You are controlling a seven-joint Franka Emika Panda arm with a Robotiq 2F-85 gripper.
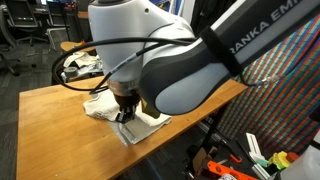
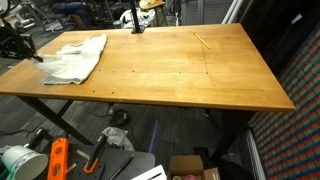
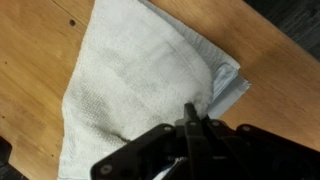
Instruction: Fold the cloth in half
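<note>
Gripper, black and two-fingered, is standing fully closed, seemingly pinching the near edge of the off-white, softly woven rectangular cloth close to one corner. In the wrist view the cloth is spreading away from the fingertips, up and leftward, with its long axis running that way, so the fold is probably calling for a carry across that stretch. The cloth is lying toward one end of the light brown wooden table.
</note>
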